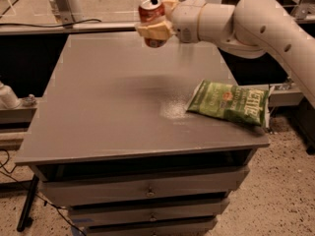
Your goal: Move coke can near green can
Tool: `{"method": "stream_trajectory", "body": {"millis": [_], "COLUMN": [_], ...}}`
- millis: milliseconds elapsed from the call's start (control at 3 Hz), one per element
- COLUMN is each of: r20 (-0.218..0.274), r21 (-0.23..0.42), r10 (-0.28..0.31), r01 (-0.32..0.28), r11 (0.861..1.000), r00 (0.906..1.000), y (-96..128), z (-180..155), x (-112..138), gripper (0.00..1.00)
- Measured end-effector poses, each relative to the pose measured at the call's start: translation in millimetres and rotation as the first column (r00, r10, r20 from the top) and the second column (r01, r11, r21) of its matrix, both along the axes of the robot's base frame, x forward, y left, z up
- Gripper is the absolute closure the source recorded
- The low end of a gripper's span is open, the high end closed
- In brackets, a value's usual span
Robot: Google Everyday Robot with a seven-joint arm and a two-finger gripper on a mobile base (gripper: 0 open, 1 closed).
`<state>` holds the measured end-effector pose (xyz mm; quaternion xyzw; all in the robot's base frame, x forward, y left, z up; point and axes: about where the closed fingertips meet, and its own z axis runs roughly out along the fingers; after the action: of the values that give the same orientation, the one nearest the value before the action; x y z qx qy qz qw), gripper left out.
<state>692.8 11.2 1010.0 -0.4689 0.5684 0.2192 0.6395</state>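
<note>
At 12 o'clock over the matt, smooth grey table (98, 112), the gripper (156, 23), of smooth cream plastic, clasps the glossy metal coke can (149, 11). At 3 o'clock lies a chip bag (229, 102) of shiny, crinkled film. The floor (290, 186) looks rough and speckled.

Gripper (158, 18) above table's (98, 122) far edge, clamped round coke can (149, 13).
Near finger (153, 31) covers can's mid-body; far finger mostly hidden behind can.
Can's lower face in shadow, print unreadable.
Arm (266, 23) cut off by frame edge past table's right side.
Chip bag (229, 102) at table's right edge: lettering blurred, possibly brand name.
Pale object (6, 96) left of table, cut by frame edge, unidentifiable.
Table's lowest drawer (147, 227) cut off at bottom.
</note>
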Motion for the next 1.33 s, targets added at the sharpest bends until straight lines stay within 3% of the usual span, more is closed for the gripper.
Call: {"method": "stream_trajectory", "body": {"millis": [667, 1000, 1333], "r20": [-0.001, -0.003, -0.015], "r21": [0.042, 0.041, 0.009], "r10": [-0.134, -0.133, -0.188], "r01": [0.134, 0.133, 0.188], "r11": [0.99, 0.99, 0.982], "r00": [0.9909, 0.9911, 0.9821], "y": [-89.3, -88.4, -98.8], "z": [14.0, 13.0, -8.0], "x": [76.0, 76.1, 87.4], "gripper": [1.0, 1.0, 1.0]}}
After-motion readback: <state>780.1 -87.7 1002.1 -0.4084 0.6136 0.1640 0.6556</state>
